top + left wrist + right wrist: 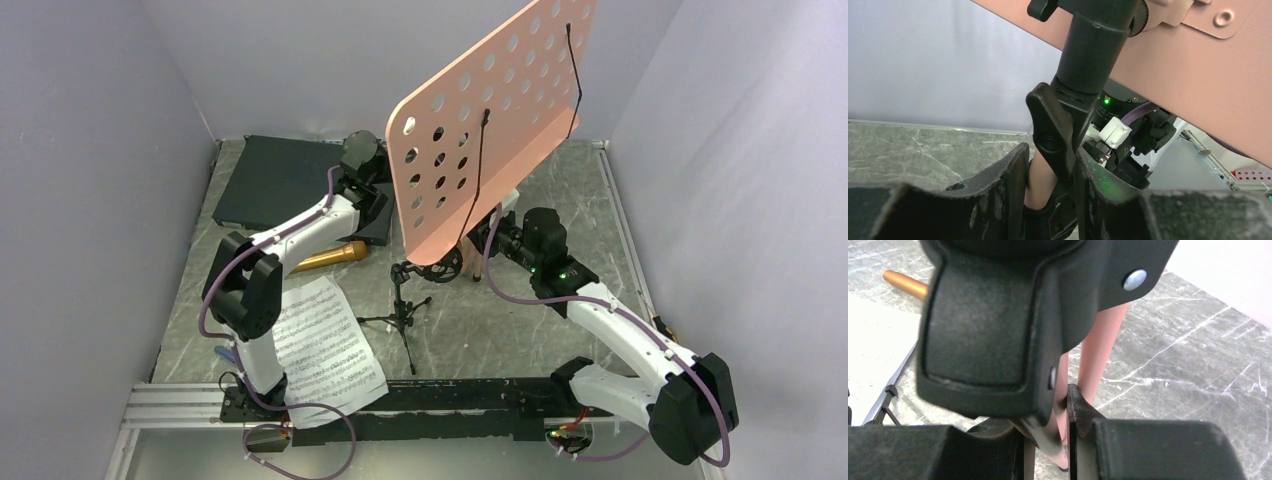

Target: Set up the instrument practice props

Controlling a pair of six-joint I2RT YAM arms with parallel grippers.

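Observation:
The pink-copper perforated music stand (490,110) stands tilted over the table's middle, and its tripod is partly hidden behind the desk. My left gripper (385,205) reaches in from the left. In the left wrist view it (1050,185) is closing on the stand's black clamp and pink tube (1040,182). My right gripper (490,243) is shut on a pink tripod leg (1095,350) below the black hub (998,325). The gold microphone (330,256) lies flat. The white sheet music (320,345) lies at the front left. The small black tripod mic stand (403,310) stands beside it.
A flat black rectangular box (270,180) lies at the back left, under my left arm. White walls close in on three sides. A black rail (450,395) runs along the near edge. The microphone's tip (905,284) and the sheet (873,350) show in the right wrist view.

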